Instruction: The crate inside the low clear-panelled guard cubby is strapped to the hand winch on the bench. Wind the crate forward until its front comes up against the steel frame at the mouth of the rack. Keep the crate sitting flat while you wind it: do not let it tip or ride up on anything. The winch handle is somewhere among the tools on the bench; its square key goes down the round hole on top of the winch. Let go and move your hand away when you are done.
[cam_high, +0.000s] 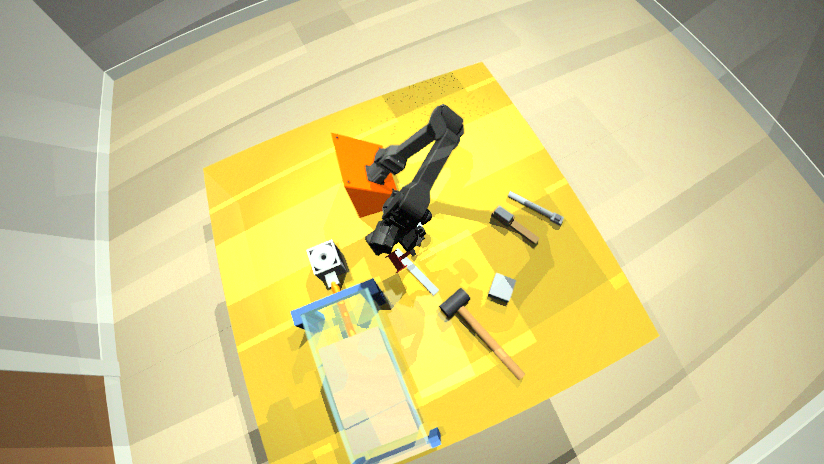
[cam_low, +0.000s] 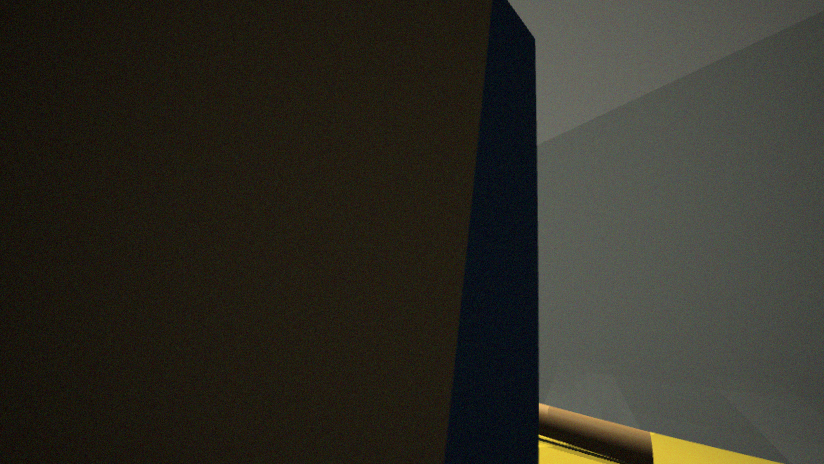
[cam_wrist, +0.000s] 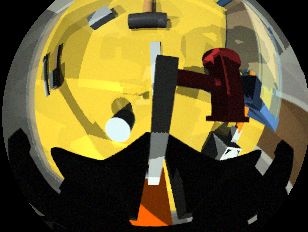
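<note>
My gripper (cam_high: 408, 249) (cam_wrist: 158, 137) is shut on the grey bar of the winch handle, above the bench. The handle's red grip (cam_high: 396, 261) (cam_wrist: 224, 87) sticks out to one side in the wrist view. The winch (cam_high: 323, 257) (cam_wrist: 215, 145) has a white top with a round hole, apart from the handle. An orange strap (cam_high: 347, 319) runs from it toward the pale wooden crate (cam_high: 369, 383). The crate looks flat in the clear-panelled cubby (cam_high: 399, 363), with a gap between its front and the blue frame (cam_high: 314, 308) (cam_wrist: 265, 112).
A white strip (cam_high: 422, 278) (cam_wrist: 155, 48), black mallet (cam_high: 454, 303) (cam_wrist: 147, 20) and grey block (cam_high: 501, 289) (cam_wrist: 101, 17) lie nearby. A small hammer (cam_high: 503, 216) and metal tool (cam_high: 535, 208) lie right. A cylinder (cam_wrist: 118, 129) and orange bracket (cam_high: 357, 167) (cam_wrist: 152, 210) stand near the arm.
</note>
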